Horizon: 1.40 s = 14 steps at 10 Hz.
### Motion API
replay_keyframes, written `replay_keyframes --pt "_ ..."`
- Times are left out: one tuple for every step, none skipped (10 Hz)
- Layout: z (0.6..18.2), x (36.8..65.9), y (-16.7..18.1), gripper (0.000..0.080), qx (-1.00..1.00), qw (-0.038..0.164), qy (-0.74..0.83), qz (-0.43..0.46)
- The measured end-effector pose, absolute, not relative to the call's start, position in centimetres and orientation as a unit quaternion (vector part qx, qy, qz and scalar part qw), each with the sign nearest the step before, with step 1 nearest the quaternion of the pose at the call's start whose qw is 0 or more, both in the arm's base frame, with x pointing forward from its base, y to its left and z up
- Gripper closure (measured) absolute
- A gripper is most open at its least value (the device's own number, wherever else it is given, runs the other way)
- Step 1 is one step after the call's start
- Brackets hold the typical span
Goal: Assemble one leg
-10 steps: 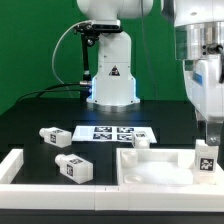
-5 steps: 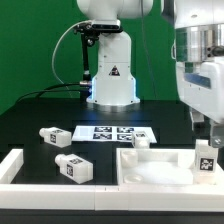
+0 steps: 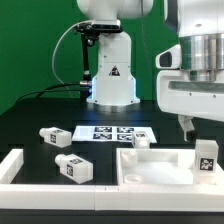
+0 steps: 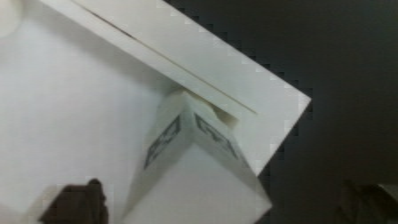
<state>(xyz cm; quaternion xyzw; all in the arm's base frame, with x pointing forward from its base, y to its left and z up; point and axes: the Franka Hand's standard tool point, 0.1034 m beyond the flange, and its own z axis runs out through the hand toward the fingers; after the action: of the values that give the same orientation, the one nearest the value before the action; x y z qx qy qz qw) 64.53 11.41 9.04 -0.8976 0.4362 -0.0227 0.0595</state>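
Note:
One leg [image 3: 207,157] stands upright on the right corner of the big white panel [image 3: 160,170], its tag facing the camera. My gripper [image 3: 200,126] hangs just above it, open and empty. In the wrist view the gripper [image 4: 219,200] has its dark fingertips [image 4: 75,202] wide apart on either side of this leg [image 4: 192,160], which stands at the panel's rimmed corner [image 4: 71,100]. Three more legs show in the exterior view: two lie on the table [image 3: 55,135] [image 3: 73,168] and one sits behind the panel [image 3: 141,141].
The marker board [image 3: 113,132] lies flat mid-table. A white L-shaped rail [image 3: 14,168] runs along the exterior view's left and front. The robot base [image 3: 110,75] stands at the back.
The hand has come down slightly above the upright leg and turned. The leg stays standing on the panel.

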Motion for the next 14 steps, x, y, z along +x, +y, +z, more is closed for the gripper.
replay_keyframes --pt "8.9 64.5 11.4 0.0151 -0.924 0.052 0.378 -0.027" --pt "8.4 64.4 11.4 0.0151 -0.963 0.025 0.265 -0.037" --pt "7.8 64.5 11.5 0.0151 -0.981 0.02 0.188 -0.041" --pt "7.3 64.4 11.6 0.0151 -0.987 0.018 0.154 -0.05" --pt "7.4 64.5 11.6 0.0273 -0.984 0.019 0.17 -0.049" --pt "7.4 64.4 11.5 0.0424 -0.982 0.02 0.181 -0.049" --pt "7.3 64.4 11.2 0.0424 -0.981 0.018 0.187 -0.048" --pt "7.3 64.4 11.0 0.0511 -0.978 0.018 0.203 -0.048" --pt "7.3 64.4 10.9 0.0511 -0.973 0.018 0.224 -0.047" --pt "7.3 64.4 10.5 0.0511 -0.971 0.015 0.236 -0.045" --pt "7.3 64.3 10.5 0.0511 -0.971 0.014 0.234 -0.045" --pt "7.3 64.4 10.5 0.0511 -0.971 0.014 0.234 -0.045" --pt "7.3 64.4 10.5 0.0511 -0.971 0.014 0.233 -0.045" --pt "7.3 64.4 10.5 0.0511 -0.971 0.014 0.233 -0.045"
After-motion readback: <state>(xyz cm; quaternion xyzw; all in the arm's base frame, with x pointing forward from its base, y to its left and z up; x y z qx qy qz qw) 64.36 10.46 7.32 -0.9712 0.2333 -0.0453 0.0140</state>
